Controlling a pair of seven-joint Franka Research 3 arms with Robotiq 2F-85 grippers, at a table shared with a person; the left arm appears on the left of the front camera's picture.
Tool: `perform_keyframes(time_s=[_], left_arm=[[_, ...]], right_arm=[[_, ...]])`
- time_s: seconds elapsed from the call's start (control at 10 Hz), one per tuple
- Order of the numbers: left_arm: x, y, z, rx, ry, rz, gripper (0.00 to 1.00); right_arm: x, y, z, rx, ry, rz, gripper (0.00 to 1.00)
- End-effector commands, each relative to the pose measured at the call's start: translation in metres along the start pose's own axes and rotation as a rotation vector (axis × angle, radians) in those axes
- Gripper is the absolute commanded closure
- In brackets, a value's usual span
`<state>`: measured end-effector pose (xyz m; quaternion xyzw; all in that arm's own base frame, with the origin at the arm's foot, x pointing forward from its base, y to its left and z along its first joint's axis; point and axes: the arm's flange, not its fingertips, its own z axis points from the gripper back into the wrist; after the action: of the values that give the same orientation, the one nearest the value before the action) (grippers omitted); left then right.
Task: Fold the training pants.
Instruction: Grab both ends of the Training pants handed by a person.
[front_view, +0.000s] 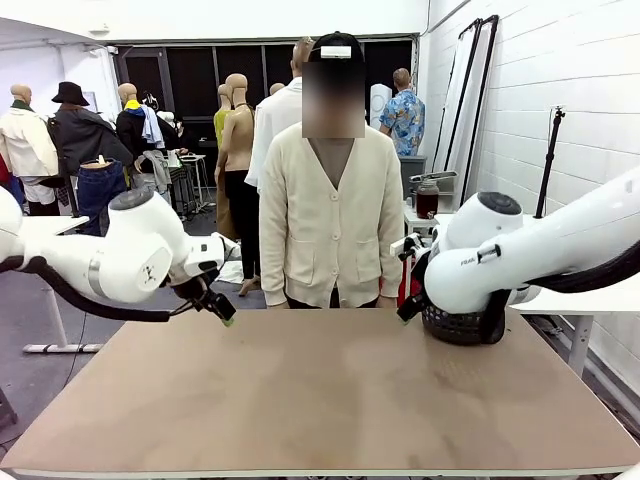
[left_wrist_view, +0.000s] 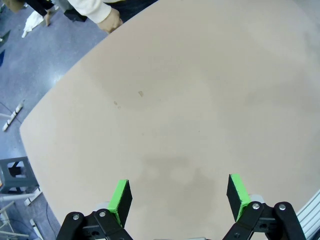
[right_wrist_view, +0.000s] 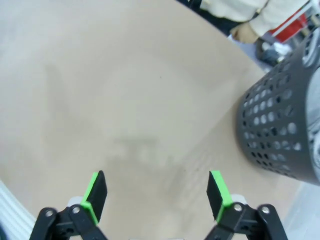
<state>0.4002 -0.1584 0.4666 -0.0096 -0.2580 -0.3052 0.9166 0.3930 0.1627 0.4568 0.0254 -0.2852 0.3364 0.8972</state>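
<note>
Above the far left part of the tabletop (front_view: 320, 400), my left pincer (front_view: 226, 314) hangs clear of the surface, its tips tilted down and toward the middle. From the left wrist view, this pincer (left_wrist_view: 178, 192) is spread wide, with the green pads (left_wrist_view: 120, 197) well apart, nothing between them and the beige board beneath. A person (front_view: 330, 220) in a cream cardigan stands at the far edge, facing me, and one hand (left_wrist_view: 109, 22) of theirs rests near that edge.

My right pincer (front_view: 408, 308) hangs over the far right part of the tabletop, just beside a black perforated basket (front_view: 465, 325) that stands there. It too is spread wide (right_wrist_view: 157, 192), gripping nothing, and it looks down on the board with the basket (right_wrist_view: 280, 125) close at one side. The person's other hand (right_wrist_view: 245, 32) is near the far edge, to the left of the basket.

Something pale grey (right_wrist_view: 314, 137) lies inside the basket at the edge of the right wrist view. I cannot tell whether it is the training pants.
</note>
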Motion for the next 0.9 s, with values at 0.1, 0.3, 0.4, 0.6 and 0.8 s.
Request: perform_keyframes(time_s=[0.1, 0.3, 0.4, 0.6, 0.8], left_arm=[[0.015, 0.002, 0.042, -0.04, 0.011, -0.033, 0.0], [0.019, -0.003, 0.057, -0.073, 0.016, -0.052, 0.0], [0.019, -0.004, 0.062, -0.073, 0.017, -0.058, 0.0], [0.017, -0.005, 0.069, -0.079, 0.006, -0.054, 0.0], [0.017, -0.004, 0.073, -0.084, 0.004, -0.056, 0.0]], right_arm=[[0.009, -0.007, 0.046, 0.048, -0.02, 0.07, 0.0], [0.013, -0.007, 0.066, 0.058, -0.037, 0.097, 0.0], [0.015, -0.006, 0.071, 0.052, -0.04, 0.106, 0.0], [0.018, -0.005, 0.076, 0.057, -0.045, 0.115, 0.0], [0.019, -0.005, 0.078, 0.055, -0.047, 0.12, 0.0]])
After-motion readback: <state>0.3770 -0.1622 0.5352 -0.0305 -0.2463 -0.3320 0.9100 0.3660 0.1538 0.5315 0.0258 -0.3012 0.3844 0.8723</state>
